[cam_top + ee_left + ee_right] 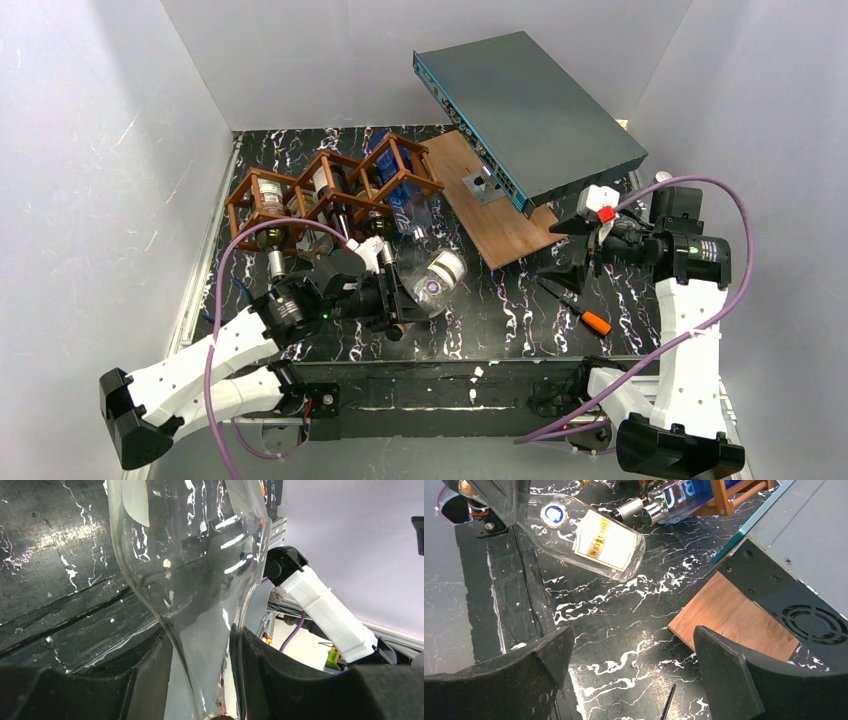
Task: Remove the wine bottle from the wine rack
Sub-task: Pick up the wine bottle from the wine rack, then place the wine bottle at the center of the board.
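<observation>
Clear glass wine bottle, white-and-gold label.

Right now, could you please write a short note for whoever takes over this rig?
Left gripper: shut on the neck of the clear wine bottle.
Right gripper: open, empty, over the table beside the wooden board.
Done: the bottle is out of the wine rack, held in front of it; other bottles sit in the rack.
Left: probably set the bottle down and release.
</observation>
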Tool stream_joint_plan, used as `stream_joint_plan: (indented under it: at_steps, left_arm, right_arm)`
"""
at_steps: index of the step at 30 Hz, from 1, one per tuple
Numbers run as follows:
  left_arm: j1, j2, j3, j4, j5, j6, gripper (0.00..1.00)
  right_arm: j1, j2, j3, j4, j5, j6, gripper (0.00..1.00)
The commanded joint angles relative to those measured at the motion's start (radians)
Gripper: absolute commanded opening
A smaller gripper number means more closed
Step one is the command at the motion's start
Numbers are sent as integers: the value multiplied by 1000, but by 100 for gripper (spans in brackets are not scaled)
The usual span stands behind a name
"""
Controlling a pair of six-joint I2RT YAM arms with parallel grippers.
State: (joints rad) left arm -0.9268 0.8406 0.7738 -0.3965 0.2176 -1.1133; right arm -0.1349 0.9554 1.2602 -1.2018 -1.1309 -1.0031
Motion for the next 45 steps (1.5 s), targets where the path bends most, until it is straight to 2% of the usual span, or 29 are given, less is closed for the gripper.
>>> stream_joint_plan:
  at_steps: [1, 17, 28, 35, 45]
  left_arm:
    - [-7, -2, 37, 229, 58, -23, 0]
    - [-12, 216, 143, 183, 148, -195, 0]
    - [-18, 345, 238, 122, 195, -314, 0]
    - [-19, 383, 288, 100, 213, -349, 11]
    - [-27, 496, 375, 100, 248, -357, 17]
  right_arm:
    - [4, -19, -26, -58, -36, -127, 98]
    - [15, -28, -173, -186, -118, -444, 98]
    - [125, 1, -316, -78, -127, -464, 99]
    - [210, 5, -377, -31, -147, -524, 98]
    - [291, 30, -449, 106, -95, -512, 98]
